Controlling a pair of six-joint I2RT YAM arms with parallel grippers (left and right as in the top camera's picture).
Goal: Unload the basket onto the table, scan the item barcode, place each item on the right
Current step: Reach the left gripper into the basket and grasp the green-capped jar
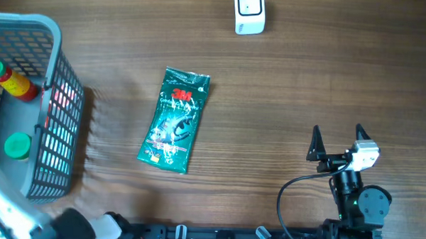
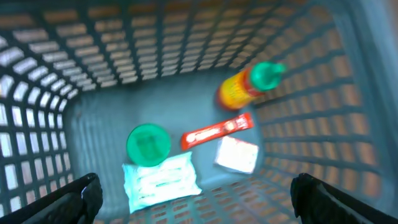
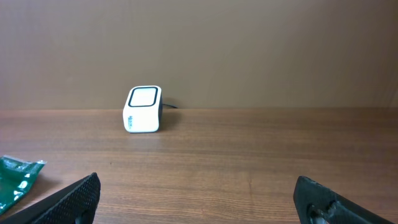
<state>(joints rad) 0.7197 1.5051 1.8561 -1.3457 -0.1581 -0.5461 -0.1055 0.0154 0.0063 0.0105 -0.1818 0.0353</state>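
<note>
R claw (image 1: 338, 129) & L claw (image 2: 196, 185) both gaping, empty. Could skid flat green pkt (image 1: 174, 120) along surface (image 1: 285, 86) on pinch, or show scanner (image 1: 249, 13) wrong side.

A green packet (image 1: 174, 120) is seen flat on the table (image 1: 285, 86), flanked by a grey basket (image 1: 60, 128) and the splayed right gripper (image 1: 338, 129).

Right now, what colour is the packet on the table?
The packet is dark green with a red logo; clearest overhead.

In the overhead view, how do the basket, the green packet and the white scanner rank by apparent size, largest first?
1. basket, though cut by the frame
2. green packet
3. white scanner, top cut off
</note>
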